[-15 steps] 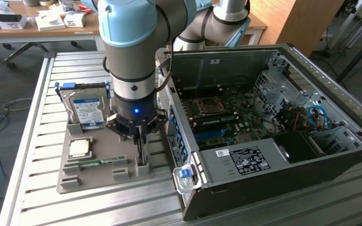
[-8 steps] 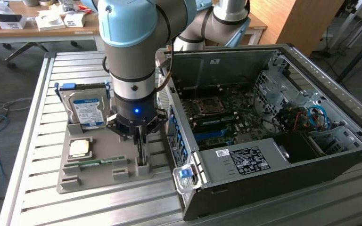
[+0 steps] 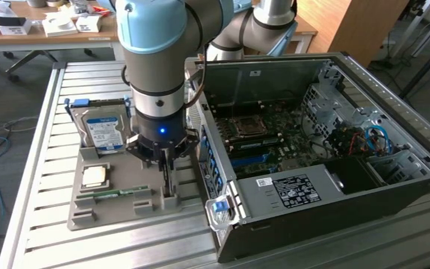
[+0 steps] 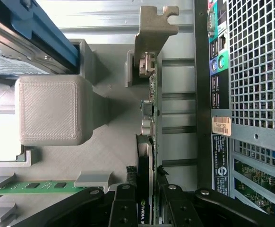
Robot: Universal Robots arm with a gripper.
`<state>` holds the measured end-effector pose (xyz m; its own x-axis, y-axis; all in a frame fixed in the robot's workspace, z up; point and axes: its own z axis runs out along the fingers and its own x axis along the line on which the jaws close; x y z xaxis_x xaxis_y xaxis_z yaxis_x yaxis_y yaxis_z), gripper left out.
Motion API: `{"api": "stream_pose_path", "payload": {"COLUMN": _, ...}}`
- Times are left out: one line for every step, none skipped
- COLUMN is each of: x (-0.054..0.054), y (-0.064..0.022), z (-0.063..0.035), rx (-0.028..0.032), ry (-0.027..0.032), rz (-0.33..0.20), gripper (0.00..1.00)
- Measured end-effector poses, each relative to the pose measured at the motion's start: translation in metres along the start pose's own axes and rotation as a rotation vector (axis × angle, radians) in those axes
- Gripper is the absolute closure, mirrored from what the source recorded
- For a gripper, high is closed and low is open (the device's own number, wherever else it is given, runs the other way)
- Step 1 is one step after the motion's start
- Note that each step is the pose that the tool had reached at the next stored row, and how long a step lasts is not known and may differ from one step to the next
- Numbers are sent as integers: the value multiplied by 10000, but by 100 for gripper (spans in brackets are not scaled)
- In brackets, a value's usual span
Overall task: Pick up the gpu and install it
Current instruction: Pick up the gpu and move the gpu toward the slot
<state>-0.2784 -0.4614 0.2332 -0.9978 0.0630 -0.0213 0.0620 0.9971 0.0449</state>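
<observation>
Gpu (image 4: 146, 158) edge-on, tight btwn tool (image 4: 146, 196) fingers (upright in gray tray (image 4: 104, 156))

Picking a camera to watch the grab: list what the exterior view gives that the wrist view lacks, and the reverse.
Exterior view: the arm and the open case with its motherboard.
Wrist view: a metal bracket close up, and the case's rear ports.
Both: the gripper at the edge-on gpu, standing in the tray with the hard drive and memory stick.
</observation>
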Motion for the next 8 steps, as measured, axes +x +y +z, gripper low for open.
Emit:
{"api": "stream_pose_path", "payload": {"x": -1, "y": 1, "z": -21, "rx": 0, "ry": 0, "rz": 0, "gripper": 74}}
{"api": "stream_pose_path", "payload": {"x": -1, "y": 2, "z": -47, "rx": 0, "ry": 0, "rz": 0, "gripper": 74}}
{"api": "stream_pose_path", "payload": {"x": -2, "y": 3, "z": -74, "rx": -1, "ry": -1, "rz": 0, "gripper": 74}}
{"api": "stream_pose_path", "payload": {"x": -2, "y": 4, "z": -98, "rx": -1, "ry": -1, "rz": 0, "gripper": 74}}
{"api": "stream_pose_path", "payload": {"x": -3, "y": 6, "z": -128, "rx": -1, "ry": -1, "rz": 0, "gripper": 74}}
{"api": "stream_pose_path", "payload": {"x": -4, "y": 7, "z": -163, "rx": -1, "ry": -1, "rz": 0, "gripper": 74}}
{"api": "stream_pose_path", "payload": {"x": -4, "y": 9, "z": -202, "rx": -1, "ry": -1, "rz": 0, "gripper": 74}}
{"api": "stream_pose_path", "payload": {"x": -5, "y": 11, "z": -243, "rx": 0, "ry": 0, "rz": -1, "gripper": 74}}
